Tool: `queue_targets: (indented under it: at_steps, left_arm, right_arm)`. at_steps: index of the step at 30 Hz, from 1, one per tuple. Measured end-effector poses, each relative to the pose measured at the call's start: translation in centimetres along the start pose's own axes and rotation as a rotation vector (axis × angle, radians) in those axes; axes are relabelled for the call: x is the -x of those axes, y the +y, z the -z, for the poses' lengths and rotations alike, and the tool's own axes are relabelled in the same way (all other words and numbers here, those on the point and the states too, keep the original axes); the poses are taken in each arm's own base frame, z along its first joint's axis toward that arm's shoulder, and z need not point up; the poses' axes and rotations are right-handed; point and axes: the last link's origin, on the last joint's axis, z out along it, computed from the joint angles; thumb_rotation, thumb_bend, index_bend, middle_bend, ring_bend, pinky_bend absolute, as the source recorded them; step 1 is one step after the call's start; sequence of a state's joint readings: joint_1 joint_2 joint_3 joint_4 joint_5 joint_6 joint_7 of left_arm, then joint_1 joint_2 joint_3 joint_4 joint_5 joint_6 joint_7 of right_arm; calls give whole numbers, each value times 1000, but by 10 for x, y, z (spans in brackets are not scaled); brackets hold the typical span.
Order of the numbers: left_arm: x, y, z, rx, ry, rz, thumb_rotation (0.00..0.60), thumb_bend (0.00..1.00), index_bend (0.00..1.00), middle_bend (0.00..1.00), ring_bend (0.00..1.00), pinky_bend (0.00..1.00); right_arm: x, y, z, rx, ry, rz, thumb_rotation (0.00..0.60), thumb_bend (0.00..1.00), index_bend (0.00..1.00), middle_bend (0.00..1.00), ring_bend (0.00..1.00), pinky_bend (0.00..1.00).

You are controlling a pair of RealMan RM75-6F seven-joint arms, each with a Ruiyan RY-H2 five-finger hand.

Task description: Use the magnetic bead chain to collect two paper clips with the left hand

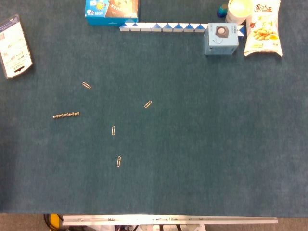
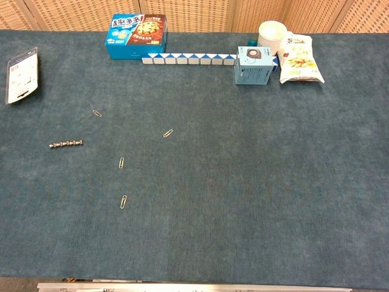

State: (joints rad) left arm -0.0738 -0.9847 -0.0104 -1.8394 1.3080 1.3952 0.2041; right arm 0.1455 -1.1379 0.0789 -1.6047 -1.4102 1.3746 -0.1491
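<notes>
Neither hand shows in either view, so their state cannot be told. On the desk [image 1: 202,144], the bead chain [image 1: 66,115] lies far left, long axis left-to-right, likely nearer the left hand. Right of it, four paper clips are scattered; the nearest paper clip [image 1: 86,85] lies just beyond it.

Blue cookie box [image 2: 136,36]: white Chinese characters on the top face, roughly "趣多多"; cookie picture beside them; small print too fine to read.
Snack bag [image 1: 263,27]: dark Chinese characters on a whitish background at the top; not legible.
Flat blister card [image 1: 15,46]: barcode near its upper end and lines of fine print; none legible.
Light blue small box [image 2: 253,66]: round graphic on the top face; printing on the front face too small to read.
</notes>
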Motion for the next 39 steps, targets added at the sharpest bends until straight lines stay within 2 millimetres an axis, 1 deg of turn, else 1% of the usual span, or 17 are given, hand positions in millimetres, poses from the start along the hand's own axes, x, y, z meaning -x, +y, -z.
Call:
queue_targets:
  at_steps: [16, 25, 34, 39]
  left_arm:
    - [-1, 0, 0, -1, 4, 4, 600, 166, 329, 32, 0, 66]
    - [2, 2, 0, 4, -5, -7, 600, 166, 329, 32, 0, 65]
    - [6, 5, -2, 11, -21, -28, 600, 166, 329, 35, 0, 65]
    - [8, 5, -2, 8, -29, -31, 600, 166, 329, 36, 0, 66]
  right_arm:
    - [1, 0, -1, -1, -11, 2, 600, 0, 388, 416, 386, 695]
    - [-1, 3, -1, 12, -6, -7, 600, 0, 388, 416, 386, 695]
    - [-5, 5, 4, 14, 13, -20, 600, 0, 388, 416, 386, 695]
    - [-4, 6, 3, 23, 7, -21, 600, 0, 388, 416, 386, 695]
